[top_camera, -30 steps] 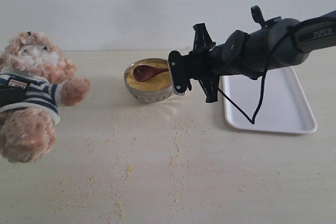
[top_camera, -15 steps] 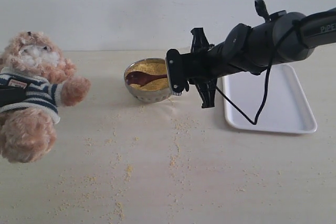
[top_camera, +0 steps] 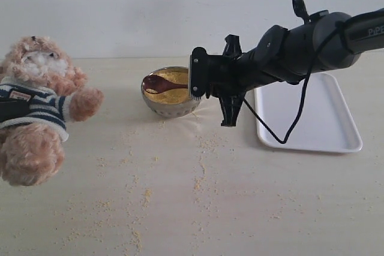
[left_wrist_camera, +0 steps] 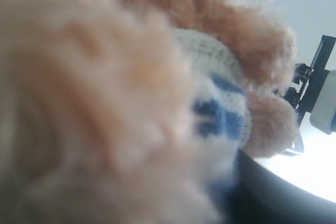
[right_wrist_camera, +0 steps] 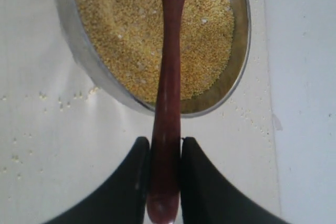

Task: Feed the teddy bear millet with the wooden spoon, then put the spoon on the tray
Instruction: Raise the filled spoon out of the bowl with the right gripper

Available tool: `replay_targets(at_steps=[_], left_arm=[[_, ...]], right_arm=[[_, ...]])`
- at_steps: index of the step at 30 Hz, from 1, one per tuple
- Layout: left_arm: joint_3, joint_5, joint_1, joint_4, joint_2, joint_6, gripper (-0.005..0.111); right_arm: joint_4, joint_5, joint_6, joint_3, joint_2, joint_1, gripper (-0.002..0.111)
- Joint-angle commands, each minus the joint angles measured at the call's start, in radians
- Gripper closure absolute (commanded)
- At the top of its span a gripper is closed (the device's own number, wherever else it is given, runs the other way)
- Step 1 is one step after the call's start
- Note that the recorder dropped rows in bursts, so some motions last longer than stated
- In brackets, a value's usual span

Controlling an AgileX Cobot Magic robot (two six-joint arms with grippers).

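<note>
The teddy bear point(top_camera: 37, 109) leans at the far left, its striped shirt point(left_wrist_camera: 223, 121) and fur filling the left wrist view. My left gripper point(top_camera: 8, 111) is shut on the bear's body at the frame edge; only one dark finger point(left_wrist_camera: 275, 195) shows. A metal bowl point(top_camera: 157, 105) holds the millet point(right_wrist_camera: 131, 40). My right gripper point(right_wrist_camera: 165, 145) is shut on the handle of the wooden spoon point(right_wrist_camera: 171, 66), just right of the bowl point(top_camera: 195, 81). The spoon's head point(top_camera: 152, 82) dips into the grains at the bowl's left side. The white tray point(top_camera: 312, 118) lies to the right, under the right arm.
Loose millet specks point(top_camera: 144, 196) are scattered over the pale table in front of the bowl. A cable point(top_camera: 294, 121) loops down from the right arm over the tray. A pale wall stands behind the table.
The right gripper rolled and shifted slightly, pushing the spoon's head left and down into the millet. The bear and left gripper stayed still.
</note>
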Motion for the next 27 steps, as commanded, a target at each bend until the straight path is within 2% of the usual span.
replay_targets(at_steps=[1,5,12,19,21,27], left_arm=[[0.004,0.019,-0.004,-0.015,0.000,0.004,0.102],[0.004,0.021,-0.004,-0.015,0.000,0.004,0.102],[0.027,0.025,-0.004,-0.021,0.000,0.004,0.102],[0.033,0.063,-0.006,-0.045,0.000,0.004,0.102],[0.033,0.077,-0.028,-0.045,0.000,0.004,0.102],[0.033,0.063,-0.159,-0.036,0.001,0.046,0.102]], right_arm=[[-0.011,0.038,0.096,-0.003,-0.016,-0.001,0.108],[-0.042,0.091,0.176,-0.003,-0.016,-0.003,0.108],[-0.290,0.202,0.484,-0.003,-0.027,-0.029,0.108],[-0.309,0.267,0.544,-0.003,-0.110,-0.082,0.108],[-0.311,0.293,0.559,-0.003,-0.129,-0.084,0.108],[-0.341,0.496,0.682,-0.024,-0.148,-0.084,0.108]])
